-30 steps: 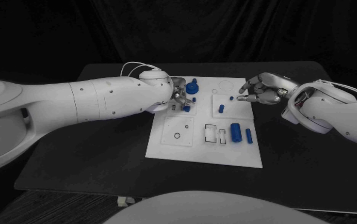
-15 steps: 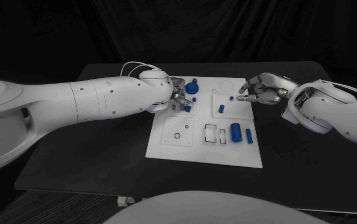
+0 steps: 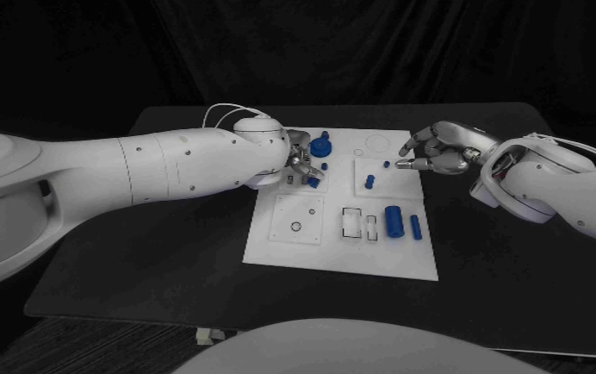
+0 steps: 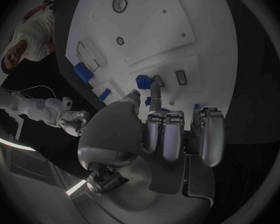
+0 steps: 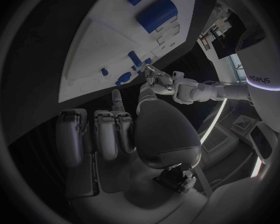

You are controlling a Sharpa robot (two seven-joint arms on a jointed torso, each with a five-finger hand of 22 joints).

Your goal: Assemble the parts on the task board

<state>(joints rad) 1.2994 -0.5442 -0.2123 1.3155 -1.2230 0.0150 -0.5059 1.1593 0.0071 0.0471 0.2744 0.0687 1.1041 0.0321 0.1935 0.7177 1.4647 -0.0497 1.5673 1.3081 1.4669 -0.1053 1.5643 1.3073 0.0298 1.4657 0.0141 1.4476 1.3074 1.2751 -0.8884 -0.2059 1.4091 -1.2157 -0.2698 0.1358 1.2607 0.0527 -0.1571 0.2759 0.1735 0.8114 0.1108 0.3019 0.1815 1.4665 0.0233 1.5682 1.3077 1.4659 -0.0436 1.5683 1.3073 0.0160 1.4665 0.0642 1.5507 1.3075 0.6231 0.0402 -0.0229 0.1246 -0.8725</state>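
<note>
The white task board [image 3: 280, 240] lies mid-table. My left hand [image 3: 295, 164] hovers over its far left corner. There its thumb and one finger [image 4: 154, 90] pinch a small blue part [image 3: 312, 181] [image 4: 142, 79] beside two small slots, while the other fingers curl in. A blue knob-shaped part [image 3: 322, 145] stands just beyond the hand. My right hand [image 3: 435, 153] [image 5: 109, 129] floats at the board's far right edge, fingers apart and holding nothing. Near it are a tiny blue part [image 3: 387, 165] and a blue peg [image 3: 370, 181].
A thick blue cylinder [image 3: 394, 221] [image 5: 155, 10] and a thin one [image 3: 415, 227] lie on the board's right side, next to two rectangular slots [image 3: 356, 222]. A round recess [image 3: 295, 226] [image 4: 119, 4] is on the near left. Black table surrounds the board.
</note>
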